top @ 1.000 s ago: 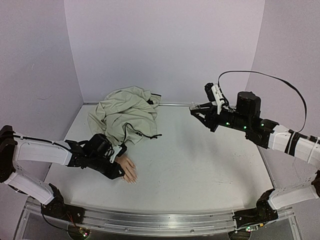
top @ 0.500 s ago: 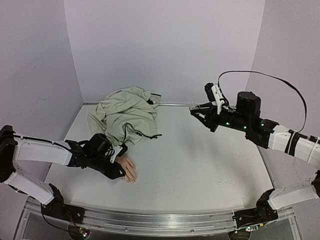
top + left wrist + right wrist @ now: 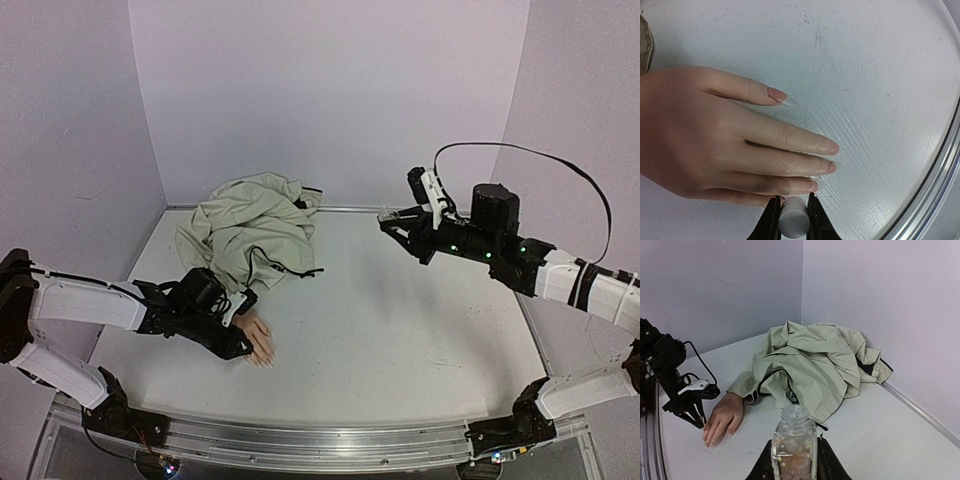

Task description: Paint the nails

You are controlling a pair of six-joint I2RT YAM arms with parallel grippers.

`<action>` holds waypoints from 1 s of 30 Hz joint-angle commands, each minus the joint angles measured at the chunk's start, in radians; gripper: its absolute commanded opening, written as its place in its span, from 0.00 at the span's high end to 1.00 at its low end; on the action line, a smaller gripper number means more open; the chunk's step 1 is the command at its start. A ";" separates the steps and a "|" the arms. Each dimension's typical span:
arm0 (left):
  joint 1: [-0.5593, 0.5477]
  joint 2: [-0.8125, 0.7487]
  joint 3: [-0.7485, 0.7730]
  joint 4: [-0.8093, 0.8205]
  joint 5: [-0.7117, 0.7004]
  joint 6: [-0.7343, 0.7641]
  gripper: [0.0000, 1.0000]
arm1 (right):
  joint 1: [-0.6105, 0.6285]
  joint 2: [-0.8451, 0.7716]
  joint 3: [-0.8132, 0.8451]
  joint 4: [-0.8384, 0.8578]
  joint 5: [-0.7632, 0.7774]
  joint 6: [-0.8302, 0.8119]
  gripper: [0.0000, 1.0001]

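The flesh-pink mannequin hand point(image 3: 715, 145) lies flat on the table, fingers spread, with pale nails point(image 3: 832, 167) at the fingertips. It also shows in the top view point(image 3: 258, 340) and right wrist view point(image 3: 722, 416). My left gripper point(image 3: 792, 220) is shut on a white cylindrical brush cap point(image 3: 794, 217), right beside the lowest visible fingertip; the brush itself is hidden. In the top view the left gripper point(image 3: 238, 345) sits over the hand. My right gripper point(image 3: 795, 460) is shut on an open clear glass bottle point(image 3: 794, 445), held in the air at the right point(image 3: 392, 216).
A crumpled beige jacket point(image 3: 255, 232) lies at the back left, its sleeve running to the hand. A metal rail point(image 3: 300, 445) borders the table's near edge, seen also in the left wrist view point(image 3: 935, 180). Walls close in on three sides.
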 commanded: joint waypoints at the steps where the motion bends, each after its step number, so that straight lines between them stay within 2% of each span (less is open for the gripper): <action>1: 0.004 -0.012 0.030 0.037 0.032 0.023 1.00 | 0.002 -0.004 0.026 0.060 -0.023 0.001 1.00; 15: 0.004 -0.150 -0.017 -0.008 -0.051 -0.039 1.00 | 0.002 -0.001 0.027 0.060 -0.026 0.002 1.00; 20: 0.004 -0.102 0.003 -0.015 -0.106 -0.051 1.00 | 0.002 -0.001 0.030 0.060 -0.029 0.003 1.00; 30: 0.004 -0.058 0.026 -0.009 -0.074 -0.019 1.00 | 0.002 0.002 0.030 0.060 -0.027 0.002 1.00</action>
